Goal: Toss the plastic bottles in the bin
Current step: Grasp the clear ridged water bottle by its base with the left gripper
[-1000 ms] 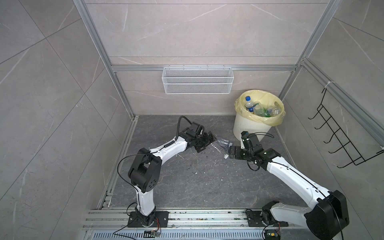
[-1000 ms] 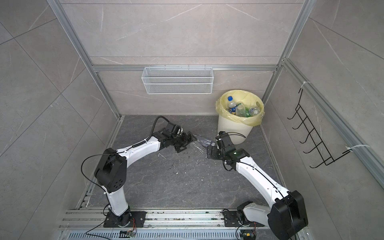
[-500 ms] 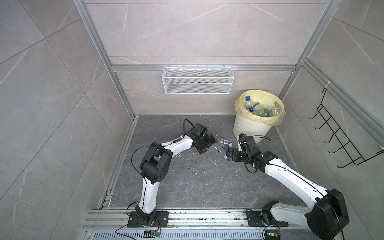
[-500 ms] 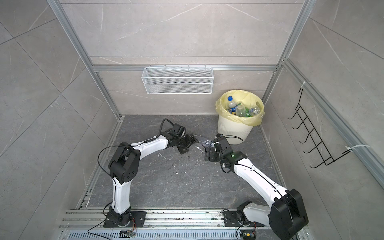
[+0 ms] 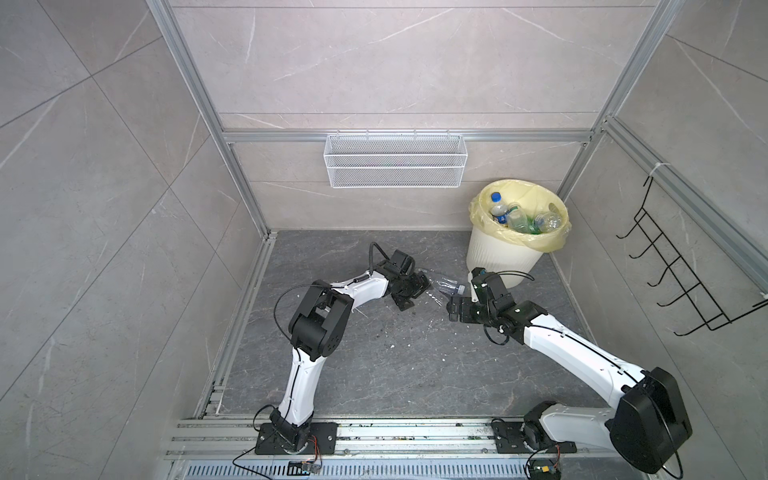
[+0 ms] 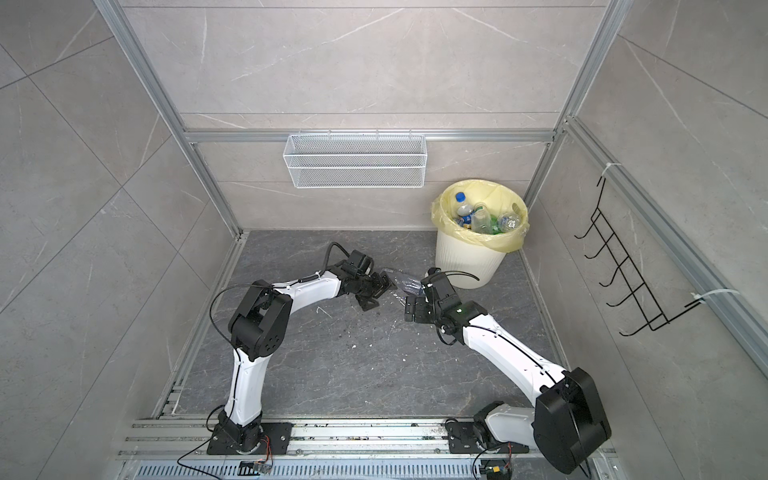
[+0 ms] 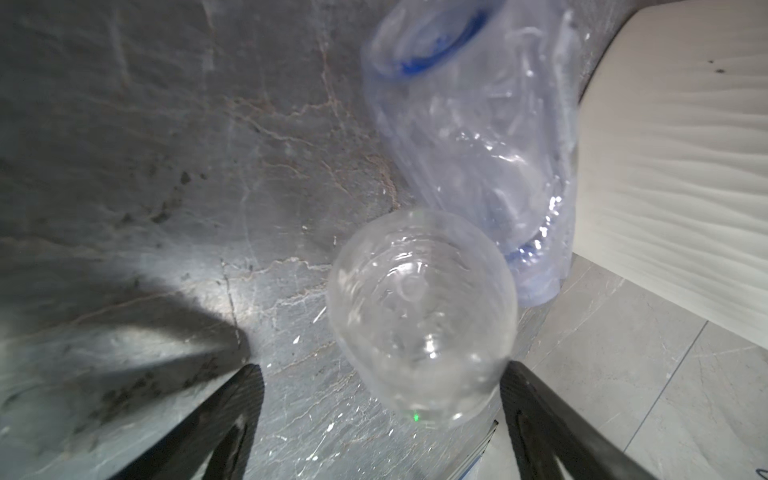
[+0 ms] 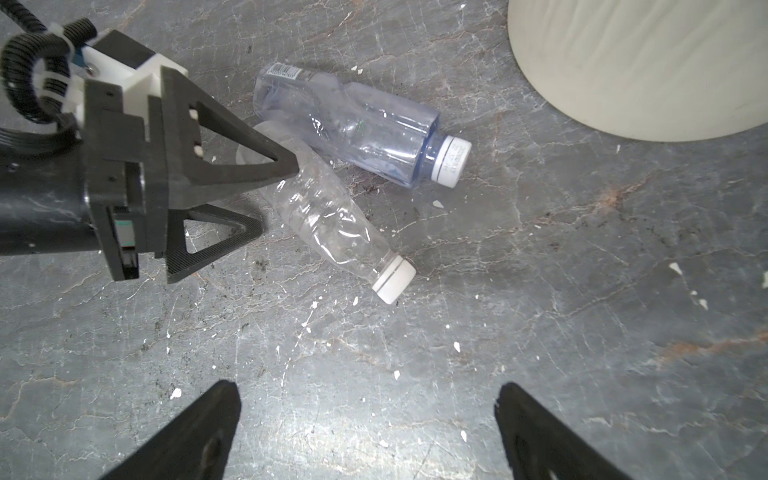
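Two plastic bottles lie side by side on the dark floor near the bin [image 5: 498, 262]. One is a crumpled clear bottle [image 8: 328, 220] with a white cap, the other a blue-tinted bottle [image 8: 357, 129] with a white cap. My left gripper [image 8: 278, 195] stands open with its jaws either side of the clear bottle's [image 7: 419, 311] base; a gap shows on one side. My right gripper [image 8: 368, 388] is open over bare floor, short of the clear bottle's cap. Several more bottles [image 5: 519, 216] lie inside the yellow-lined bin [image 6: 469, 266].
A white wire basket [image 5: 395, 162] hangs on the back wall. On the right wall is a black hook rack [image 5: 681, 282]. The bin's ribbed wall [image 7: 673, 166] stands close beside the blue-tinted bottle [image 7: 469, 124]. White flecks dot the floor.
My left gripper has come down onto the clear bottle's base, its jaws narrowing a little and its elbow rising. The right gripper has crept left toward the bottles.
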### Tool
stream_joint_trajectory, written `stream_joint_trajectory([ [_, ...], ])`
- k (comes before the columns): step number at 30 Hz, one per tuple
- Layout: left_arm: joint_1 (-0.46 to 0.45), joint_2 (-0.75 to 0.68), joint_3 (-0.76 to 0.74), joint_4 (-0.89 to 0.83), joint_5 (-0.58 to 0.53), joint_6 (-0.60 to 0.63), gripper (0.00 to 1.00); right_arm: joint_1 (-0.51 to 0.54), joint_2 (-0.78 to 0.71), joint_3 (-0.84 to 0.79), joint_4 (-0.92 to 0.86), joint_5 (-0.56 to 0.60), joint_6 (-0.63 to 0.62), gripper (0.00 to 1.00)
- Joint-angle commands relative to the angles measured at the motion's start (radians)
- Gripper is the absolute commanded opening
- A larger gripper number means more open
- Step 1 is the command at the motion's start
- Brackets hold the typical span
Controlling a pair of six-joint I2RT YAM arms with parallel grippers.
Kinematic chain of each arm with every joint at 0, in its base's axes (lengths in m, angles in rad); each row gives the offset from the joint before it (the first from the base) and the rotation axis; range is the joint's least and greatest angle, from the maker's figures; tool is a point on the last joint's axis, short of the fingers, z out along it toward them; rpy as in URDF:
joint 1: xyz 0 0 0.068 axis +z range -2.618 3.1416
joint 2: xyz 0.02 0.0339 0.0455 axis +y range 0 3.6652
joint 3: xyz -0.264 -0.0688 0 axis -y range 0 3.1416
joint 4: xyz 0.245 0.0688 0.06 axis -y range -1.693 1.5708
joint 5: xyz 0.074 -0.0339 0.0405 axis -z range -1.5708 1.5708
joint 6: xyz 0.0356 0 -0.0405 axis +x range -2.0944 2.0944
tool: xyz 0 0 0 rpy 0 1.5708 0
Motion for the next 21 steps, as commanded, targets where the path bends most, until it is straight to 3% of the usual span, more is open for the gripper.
stream_joint_trajectory([
  [1, 0.005, 0.016, 0.052, 0.021, 0.022, -0.010, 0.91, 0.006, 0.011, -0.014, 0.019, -0.008, 0.012, 0.99],
  [21, 0.006, 0.062, 0.051, 0.046, 0.061, -0.016, 0.69, 0.007, 0.042, -0.024, 0.049, -0.026, 0.024, 1.00],
])
